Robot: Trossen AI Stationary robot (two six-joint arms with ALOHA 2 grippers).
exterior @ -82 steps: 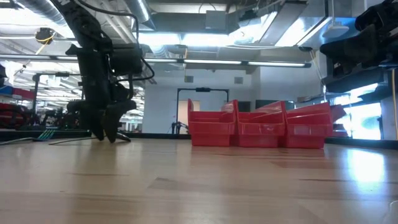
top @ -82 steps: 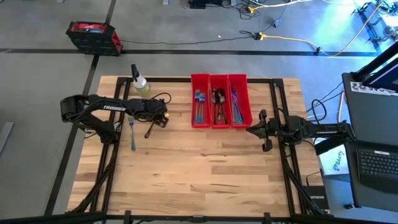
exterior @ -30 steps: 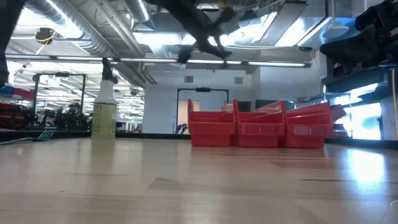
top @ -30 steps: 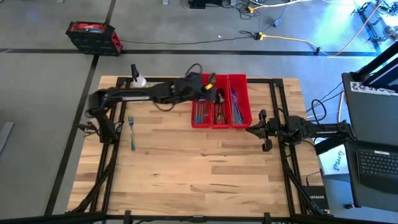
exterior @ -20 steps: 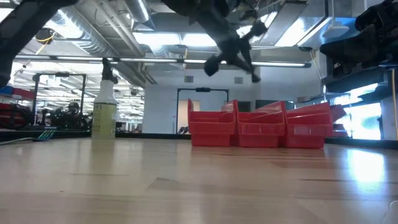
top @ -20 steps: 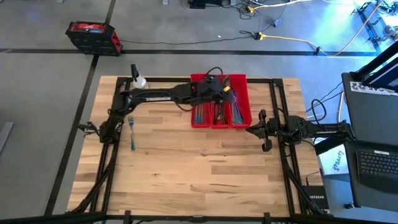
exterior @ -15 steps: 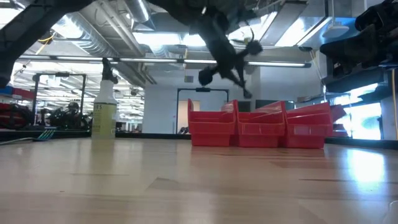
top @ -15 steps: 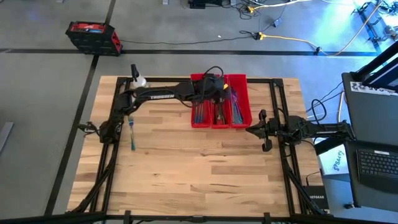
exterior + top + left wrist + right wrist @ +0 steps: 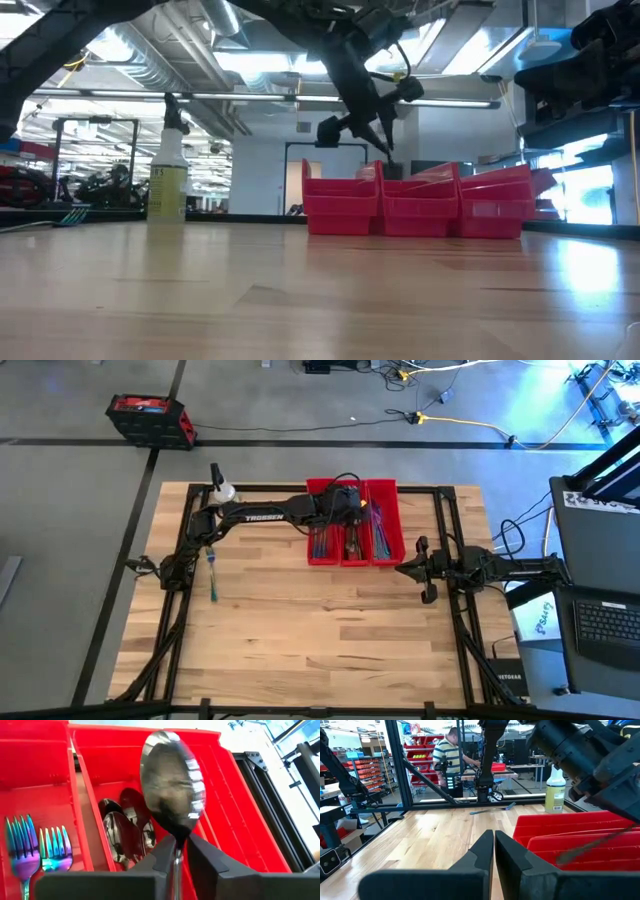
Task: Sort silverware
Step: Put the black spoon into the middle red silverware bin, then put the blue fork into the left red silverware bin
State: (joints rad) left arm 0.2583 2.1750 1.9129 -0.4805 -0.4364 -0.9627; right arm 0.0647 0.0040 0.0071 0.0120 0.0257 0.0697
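Workshop floor of grey concrete surrounds a butcher-block wooden table (image 9: 320,640), pale planks edged by a black metal frame.

Item 1: three long red plastic bins (image 9: 350,525), glossy and rectangular, set side by side and touching at the table's far middle. We see iridescent blue-teal forks (image 9: 31,852) in one outer bin, dark mirror-finish spoons (image 9: 125,832) in the middle bin, and more thin silverware (image 9: 381,528) in the other outer bin.

Item 2: one dark grey spoon (image 9: 172,780), oval polished bowl and thin stem. We find its stem pinched between the fingers of the left gripper (image 9: 177,854), jaws narrow, the bowl standing up beyond the fingertips. In the high view that gripper (image 9: 352,510) hangs above the middle bin; in the low view it (image 9: 372,125) is poised in the air above the bins' rims, apart from them.

Item 3: one iridescent fork (image 9: 212,572), slender, lying flat on the wood near the left arm's base, well apart from the bins.

Item 4: a spray bottle (image 9: 168,165) of yellowish liquid, clear plastic with a black trigger head, upright at the table's far left corner.

Item 5: the right gripper (image 9: 412,570), dark fingers pressed together on nothing, held in the air near the table's right edge, just beside the bins' near end.

Beyond the table: a person in a striped shirt (image 9: 449,756) among shelving.
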